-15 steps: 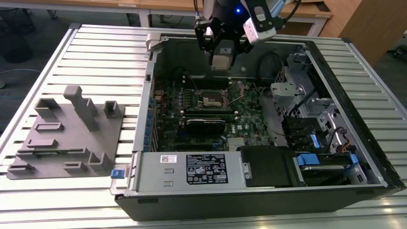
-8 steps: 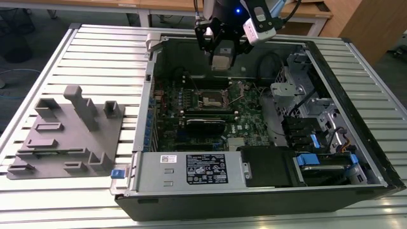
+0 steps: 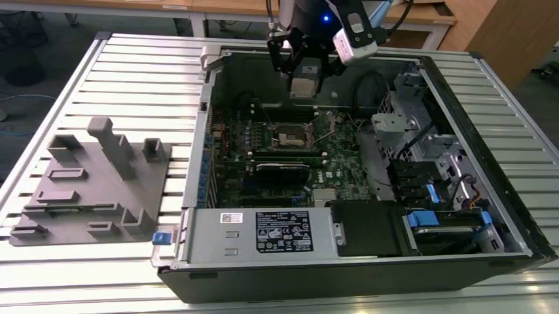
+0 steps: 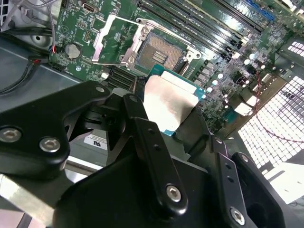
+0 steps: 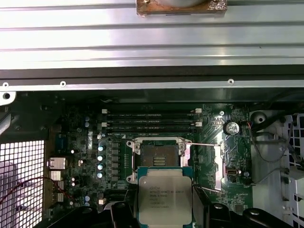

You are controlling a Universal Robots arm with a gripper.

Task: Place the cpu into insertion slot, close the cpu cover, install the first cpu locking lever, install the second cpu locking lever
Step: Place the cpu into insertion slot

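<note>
My gripper (image 3: 302,80) hangs over the far part of the open computer case, shut on the cpu (image 3: 302,87). In both wrist views the cpu (image 5: 165,194) (image 4: 168,100) is a silvery square with a green rim, clamped between the black fingers (image 4: 147,142). It is in the air, short of the insertion slot (image 5: 159,155) (image 4: 159,52) (image 3: 292,135), whose dark contact field lies bare. Beside the slot the cpu cover (image 4: 110,40) (image 5: 214,166) is swung open. Two thin wire locking levers (image 5: 205,144) stand free next to it.
The case's metal wall (image 3: 208,118) rings the green motherboard. A power supply box (image 3: 262,232) sits at the near end, and a drive cage with blue tabs (image 3: 436,203) at the exterior view's right. Long memory slots (image 5: 149,121) lie beyond the socket. A grey fixture (image 3: 96,183) rests on the slatted table.
</note>
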